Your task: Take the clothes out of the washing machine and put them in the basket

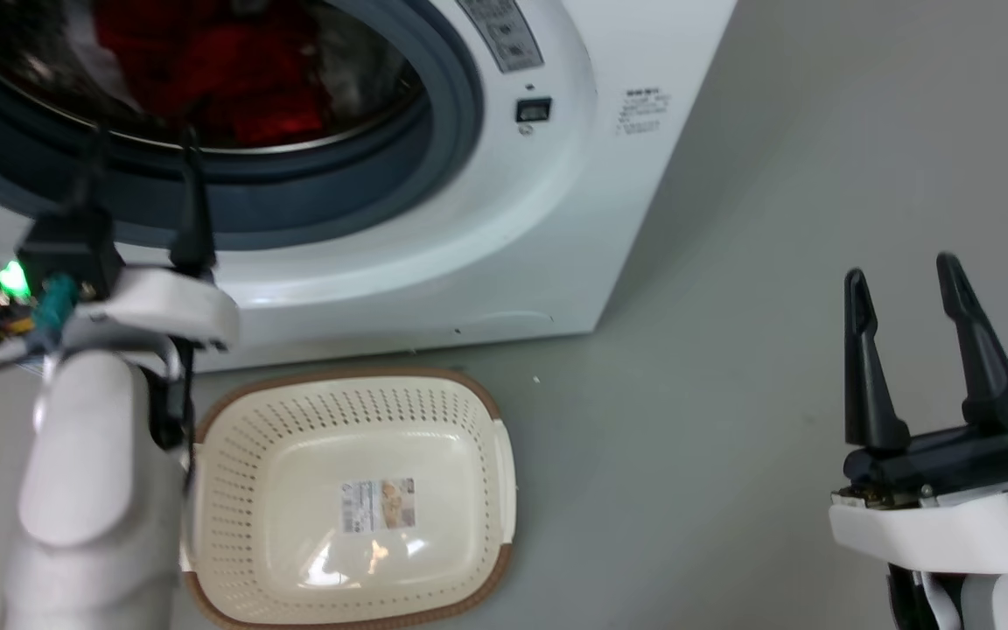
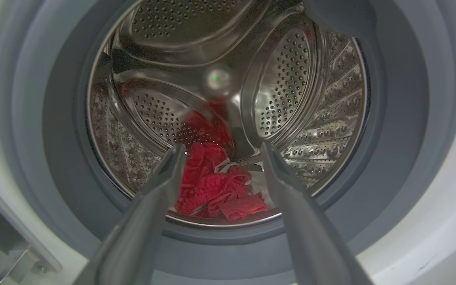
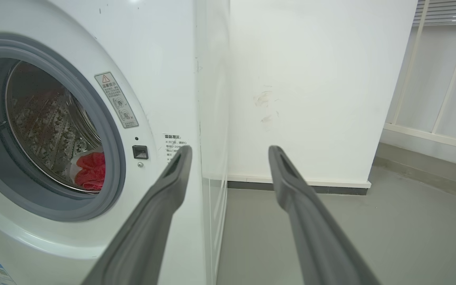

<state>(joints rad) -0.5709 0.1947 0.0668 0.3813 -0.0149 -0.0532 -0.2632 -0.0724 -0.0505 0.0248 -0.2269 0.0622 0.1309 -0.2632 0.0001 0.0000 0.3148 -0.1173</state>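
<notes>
Left hand (image 2: 223, 147), fingers spread, points at the washing machine (image 1: 504, 219) porthole; red clothes (image 2: 216, 190), perhaps several, lie low in its drum. Right hand (image 1: 901, 271), fingers spread too, hangs beside it. No garment has reached the basket (image 1: 294, 420) in front of it.

Washing machine (image 1: 556, 219): one, far left. Basket (image 1: 338, 378): one, on the floor near the machine's front. Clothes (image 2: 212, 190): one red heap in the drum; garment number cannot be told. Hands: two, left hand (image 2: 223, 148) and right hand (image 1: 901, 269). Warning sticker (image 3: 116, 99): one, right of the porthole. Basket label (image 1: 379, 505): one.
</notes>
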